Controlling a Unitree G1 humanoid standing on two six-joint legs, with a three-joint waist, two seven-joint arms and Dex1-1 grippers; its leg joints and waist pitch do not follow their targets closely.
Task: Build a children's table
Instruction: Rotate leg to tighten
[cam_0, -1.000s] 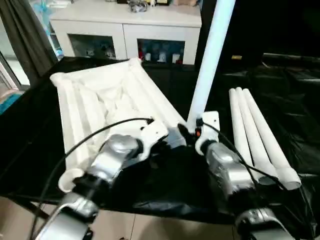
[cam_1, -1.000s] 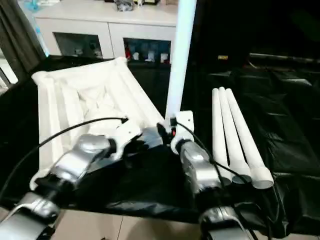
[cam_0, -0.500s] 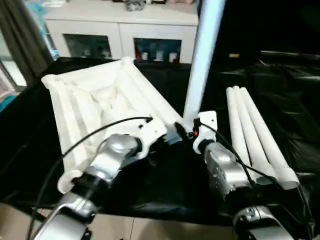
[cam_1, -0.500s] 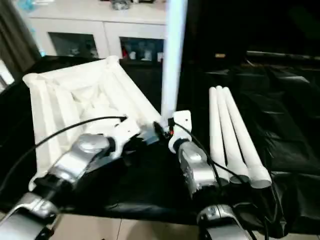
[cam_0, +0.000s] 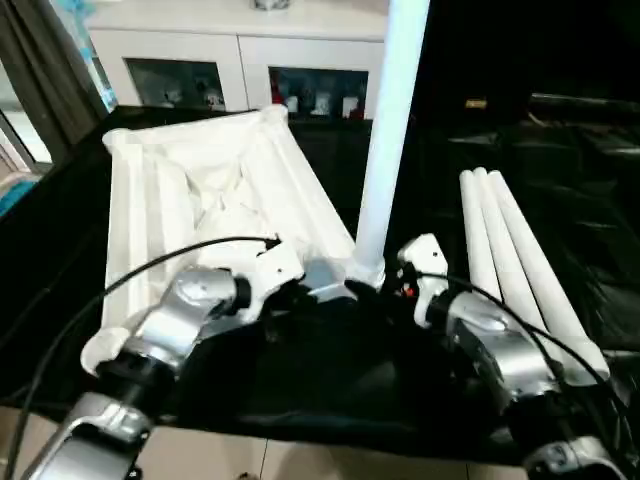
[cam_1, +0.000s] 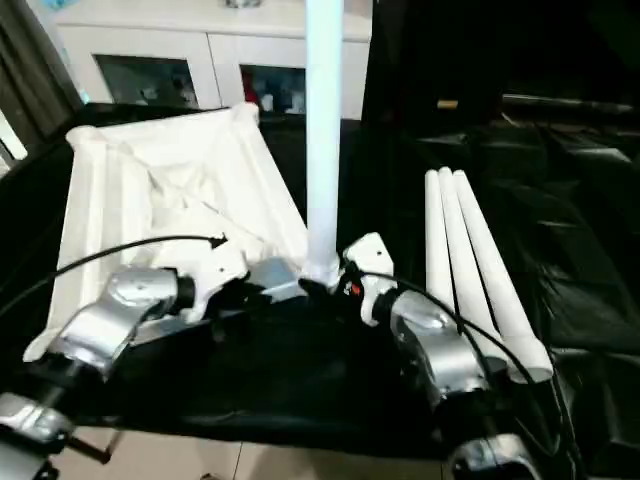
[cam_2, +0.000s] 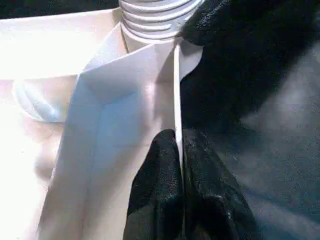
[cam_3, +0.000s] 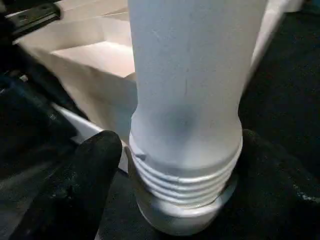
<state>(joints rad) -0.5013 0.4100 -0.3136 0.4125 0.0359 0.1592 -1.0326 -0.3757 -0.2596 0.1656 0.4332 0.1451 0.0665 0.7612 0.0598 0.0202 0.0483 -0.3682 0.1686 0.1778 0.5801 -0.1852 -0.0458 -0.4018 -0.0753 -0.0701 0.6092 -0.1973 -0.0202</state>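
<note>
Background: white cabinet (cam_0: 240, 45) with glass doors, small items behind the glass too indistinct to list. Foreground: work tabletop (cam_0: 330, 370) draped in black sheeting.

Item 1. Children's table (cam_0: 200, 190), white plastic, lay underside up on the left half of the sheeting, ribs and raised rim showing.

Item 2. Upright leg (cam_0: 385, 130), white cylinder, stood in the near corner socket (cam_0: 365, 272) on the robot's right. Several thread rings were exposed above the socket, so the leg was judged not fully screwed home.

Item 3. Three spare legs (cam_0: 515, 270), side by side and touching, lay flat on the sheeting, well apart from Item 1.

Item 4. Left gripper (cam_2: 177, 145), jaws pressed together on the thin rim wall just beside the occupied socket, fingers (cam_2: 155, 180) pinching it from both sides.

Item 5. Right gripper (cam_0: 398, 278), jaws apart, one finger (cam_3: 85, 185) on each side of the leg's threaded base, a gap visible at one side.

Step in hand, as judged: fitting the first of four legs, with the left arm steadying Item 1.

Next move, as judged: close on the leg near its base and turn it until the threads disappear, keeping it vertical to avoid cross-threading.

Containers: near right socket held the one leg. The other three corner sockets, such as the far one (cam_0: 272, 115), held none.
</note>
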